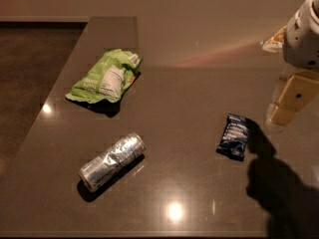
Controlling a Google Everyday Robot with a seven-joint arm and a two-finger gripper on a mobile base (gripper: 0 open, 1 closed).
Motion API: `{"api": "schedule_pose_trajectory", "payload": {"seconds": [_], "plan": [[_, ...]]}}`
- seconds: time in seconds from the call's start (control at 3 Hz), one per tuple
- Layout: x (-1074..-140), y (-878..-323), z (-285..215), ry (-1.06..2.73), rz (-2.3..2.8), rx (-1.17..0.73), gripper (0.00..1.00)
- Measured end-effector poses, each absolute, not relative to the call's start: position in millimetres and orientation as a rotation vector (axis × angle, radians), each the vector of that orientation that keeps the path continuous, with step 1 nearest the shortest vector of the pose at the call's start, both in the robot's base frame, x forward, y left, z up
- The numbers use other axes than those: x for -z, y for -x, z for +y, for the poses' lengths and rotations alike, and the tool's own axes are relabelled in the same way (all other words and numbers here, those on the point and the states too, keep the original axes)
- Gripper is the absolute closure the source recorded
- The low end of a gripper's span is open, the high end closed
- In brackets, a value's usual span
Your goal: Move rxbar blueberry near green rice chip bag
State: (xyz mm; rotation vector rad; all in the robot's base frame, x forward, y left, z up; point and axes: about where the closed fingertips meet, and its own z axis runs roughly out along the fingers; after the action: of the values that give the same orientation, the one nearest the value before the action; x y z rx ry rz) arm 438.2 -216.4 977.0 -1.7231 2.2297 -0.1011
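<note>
The rxbar blueberry point(234, 136) is a small dark blue wrapper with pale lettering, lying flat on the table right of centre. The green rice chip bag point(105, 76) is a light green wrinkly bag with a white label panel, lying at the upper left of the table, far from the bar. My gripper point(290, 98) hangs at the right edge of the view, above and to the right of the bar, apart from it. It holds nothing that I can see.
A silver can point(111, 161) lies on its side at the lower left of the dark table point(189, 83). The table's left edge runs diagonally past the bag, with floor beyond. My arm's shadow falls at the lower right.
</note>
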Motion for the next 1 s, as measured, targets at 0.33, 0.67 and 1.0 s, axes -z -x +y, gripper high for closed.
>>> {"api": "schedule_pose_trajectory", "payload": {"seconds": [0.33,0.67,1.0], "plan": [[-977,-438,-216,1.723,2.230,0.101,0.00],[-973,-440,-211,1.783,2.191,0.107,0.00],[-947,-443,-202,1.904,2.118,0.061,0.00]]}}
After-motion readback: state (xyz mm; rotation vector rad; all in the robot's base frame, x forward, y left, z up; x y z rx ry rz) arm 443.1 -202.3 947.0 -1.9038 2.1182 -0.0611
